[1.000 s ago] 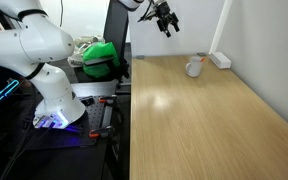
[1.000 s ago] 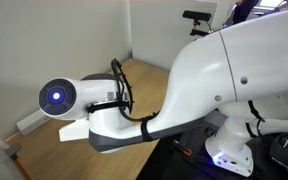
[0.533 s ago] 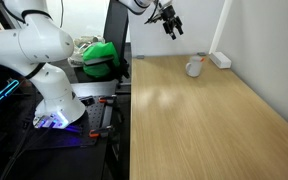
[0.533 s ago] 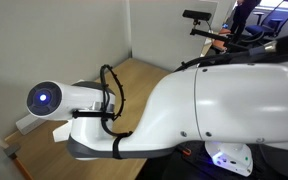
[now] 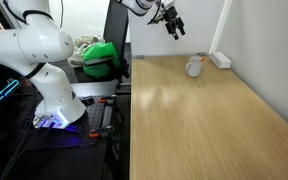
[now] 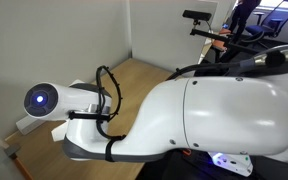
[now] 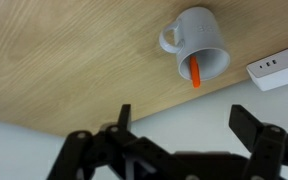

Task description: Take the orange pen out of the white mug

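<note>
White mug [image 7: 199, 35] upright on the wooden table [image 7: 64, 50] — orange pen [image 7: 196, 73] inside, poking past its rim.

Arm [image 5: 29, 40] recorded in both exterior views: glossy white shells, rounded and bulbous, with darker seams between segments. Base [image 5: 59, 100] white and flared, with a blue-violet glow [image 5: 52, 122] noted at its foot, lower left of the frame. In an exterior view, a round dark cap [image 6: 41, 99] with a bright blue ring light is seen left of centre, set in a white joint end. Black cables [image 6: 112, 90] are looped over the white casing beside it. Gripper [image 5: 173, 24] black, top centre. In the wrist view its fingers [image 7: 119, 130] are shown as dark, angular, matte bars along the lower edge.
</note>
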Available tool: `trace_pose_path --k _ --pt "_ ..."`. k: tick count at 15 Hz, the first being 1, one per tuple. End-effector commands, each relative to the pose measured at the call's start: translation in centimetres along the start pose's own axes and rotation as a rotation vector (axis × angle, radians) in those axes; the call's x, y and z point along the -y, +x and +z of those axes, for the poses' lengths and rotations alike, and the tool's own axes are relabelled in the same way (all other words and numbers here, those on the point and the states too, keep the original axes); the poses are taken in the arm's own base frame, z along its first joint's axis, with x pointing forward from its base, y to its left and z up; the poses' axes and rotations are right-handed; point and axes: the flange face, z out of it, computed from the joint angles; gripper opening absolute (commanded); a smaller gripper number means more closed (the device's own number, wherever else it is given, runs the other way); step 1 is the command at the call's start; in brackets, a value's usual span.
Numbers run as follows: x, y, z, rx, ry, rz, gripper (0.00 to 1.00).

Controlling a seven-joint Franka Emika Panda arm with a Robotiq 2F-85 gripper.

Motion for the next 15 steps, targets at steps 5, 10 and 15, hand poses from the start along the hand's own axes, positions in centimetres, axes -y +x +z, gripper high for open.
trace_pose_path --k 5,10,15 --pt "0.8 -0.2 0.5 -0.014 0.019 0.028 1.0" --pt "1.8 -0.3 1.0 -0.03 0.029 -0.029 1.0" --pt "2.5 0.3 1.8 -0.02 0.072 -0.116 1.0"
